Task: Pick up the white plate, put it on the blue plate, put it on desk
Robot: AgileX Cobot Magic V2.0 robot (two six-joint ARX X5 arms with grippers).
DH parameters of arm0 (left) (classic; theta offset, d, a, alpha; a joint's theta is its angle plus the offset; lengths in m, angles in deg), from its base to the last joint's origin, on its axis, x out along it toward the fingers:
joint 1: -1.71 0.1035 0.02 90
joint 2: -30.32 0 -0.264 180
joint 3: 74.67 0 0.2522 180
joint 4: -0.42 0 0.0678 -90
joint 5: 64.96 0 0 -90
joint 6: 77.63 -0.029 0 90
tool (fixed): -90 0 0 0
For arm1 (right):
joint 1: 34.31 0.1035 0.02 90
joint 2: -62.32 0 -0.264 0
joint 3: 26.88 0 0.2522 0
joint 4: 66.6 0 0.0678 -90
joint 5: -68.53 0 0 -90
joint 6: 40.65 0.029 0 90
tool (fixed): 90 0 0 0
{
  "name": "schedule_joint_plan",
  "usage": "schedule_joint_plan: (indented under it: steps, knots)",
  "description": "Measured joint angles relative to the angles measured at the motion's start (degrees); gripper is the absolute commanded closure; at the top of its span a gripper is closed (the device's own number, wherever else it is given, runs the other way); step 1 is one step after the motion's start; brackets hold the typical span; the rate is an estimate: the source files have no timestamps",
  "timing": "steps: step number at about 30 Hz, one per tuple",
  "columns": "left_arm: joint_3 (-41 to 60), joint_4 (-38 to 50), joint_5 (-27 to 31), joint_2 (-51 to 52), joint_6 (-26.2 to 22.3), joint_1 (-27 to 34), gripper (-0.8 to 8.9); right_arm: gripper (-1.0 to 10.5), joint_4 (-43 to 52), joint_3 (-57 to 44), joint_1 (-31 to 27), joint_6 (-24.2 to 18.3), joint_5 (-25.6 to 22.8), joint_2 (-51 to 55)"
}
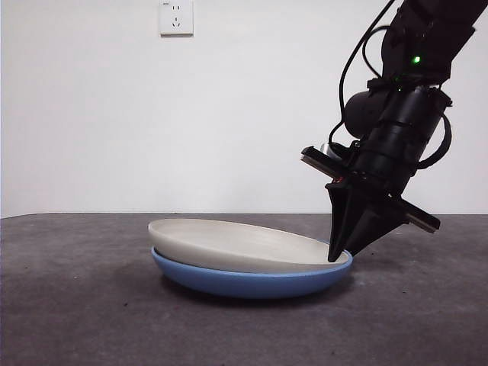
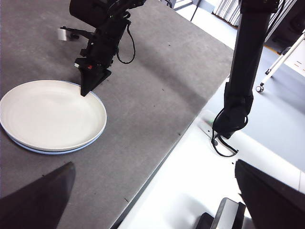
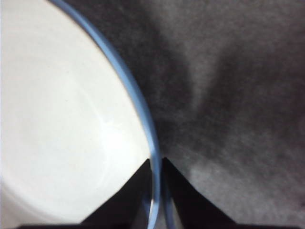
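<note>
The white plate [image 1: 244, 245] lies face up inside the blue plate [image 1: 252, 284], tilted: in the front view its rim farthest from the right gripper [image 1: 341, 255] rides high and clear of the blue rim, and it slopes down toward the jaws. Being round, it has no long axis. Both plates rest on the counter [image 1: 76, 305], a dark grey-brown, mottled matte top. The white plate is matte cream with a plain raised rim; the blue one is glossy and shows as a thin band around it in the wrist views.

The right gripper's black, wedge-shaped jaws stand nearly together at the plates' right edge, one tip over the white surface, the other outside, the rims running between them in the right wrist view. They pinch the rims.

The left gripper [image 2: 157, 200] hangs well away, jaws wide apart.
</note>
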Motion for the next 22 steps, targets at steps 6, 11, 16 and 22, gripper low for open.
schedule_joint_plan:
  steps: [6, 11, 16, 22]
  knots:
    - [0.0, 0.0, 0.0, 0.0, 0.0, 0.0, 2.11, 8.0, 0.2, 0.0, 0.1, 0.2, 0.0, 0.0]
    - [0.0, 0.0, 0.0, 0.0, 0.0, 0.0, 2.11, 5.9, 0.3, 0.0, 0.1, 0.2, -0.1, -0.1]
    - [0.0, 0.0, 0.0, 0.0, 0.0, 0.0, 2.11, 4.5, -2.0, 0.5, 0.0, 0.0, -4.7, 2.1]
    - [0.0, 0.0, 0.0, 0.0, 0.0, 0.0, 2.11, 3.3, -8.1, 0.6, -0.6, -1.8, -10.2, 13.2]
